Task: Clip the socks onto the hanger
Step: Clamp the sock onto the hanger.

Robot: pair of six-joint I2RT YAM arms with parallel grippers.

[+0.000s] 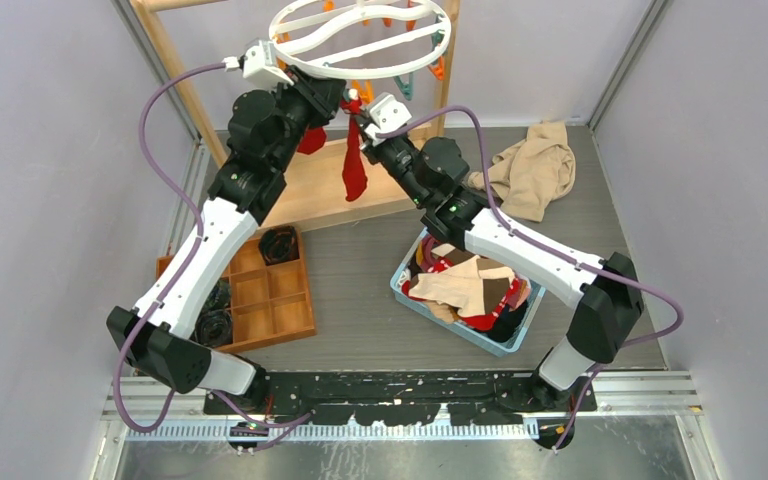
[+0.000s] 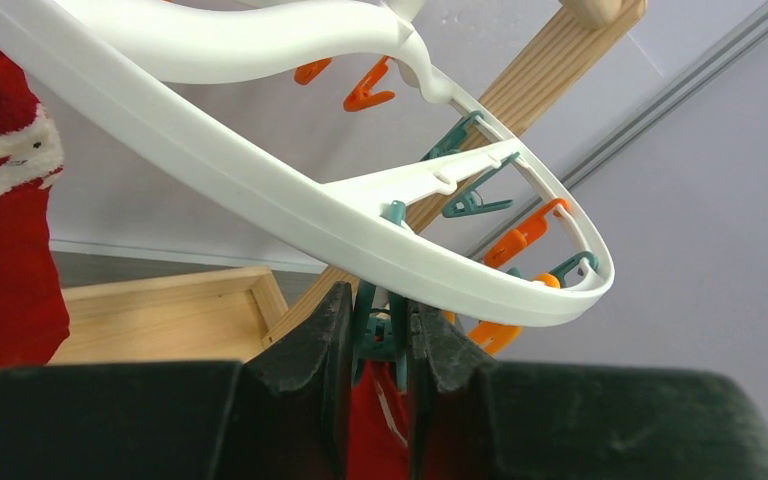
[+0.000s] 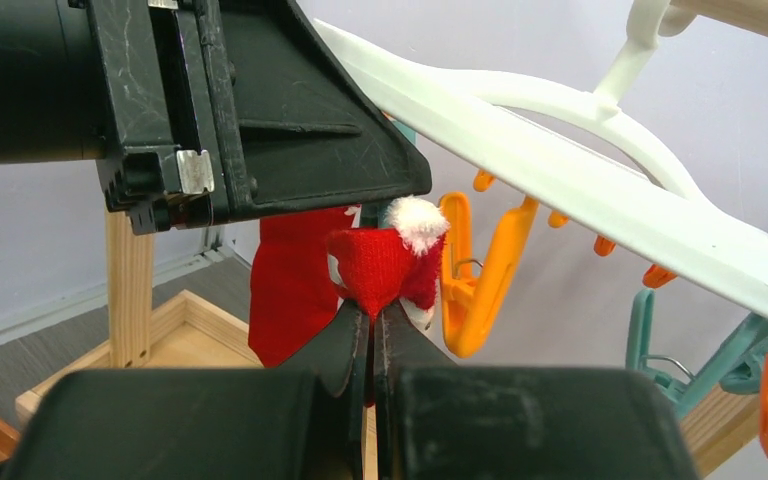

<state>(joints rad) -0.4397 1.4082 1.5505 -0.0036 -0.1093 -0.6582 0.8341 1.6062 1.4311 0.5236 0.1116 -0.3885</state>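
One red soft sock (image 3: 385, 262) with a white fluffy top, up high at the far side, just under the white round plastic hanger (image 1: 360, 45). Pinched tight by its top in the closed right gripper (image 3: 372, 325).

Just to the left, the left gripper (image 2: 380, 345), squeezing a small teal plastic clip (image 2: 368, 322) that hangs under the ring. Red cloth showing just below that clip.

Looks like the clipping step, right in the middle. Next, most likely: push the sock top into the clip, let the clip snap shut, then let go of the sock. Clip mouth hidden, so no telling how wide.

Nearer and to the right, a light blue plastic bin (image 1: 500, 345), piled with more socks in red, tan and dark. Nearer and to the left, a wooden tray with little square boxes (image 1: 260, 290), with dark rolled socks in some of them.
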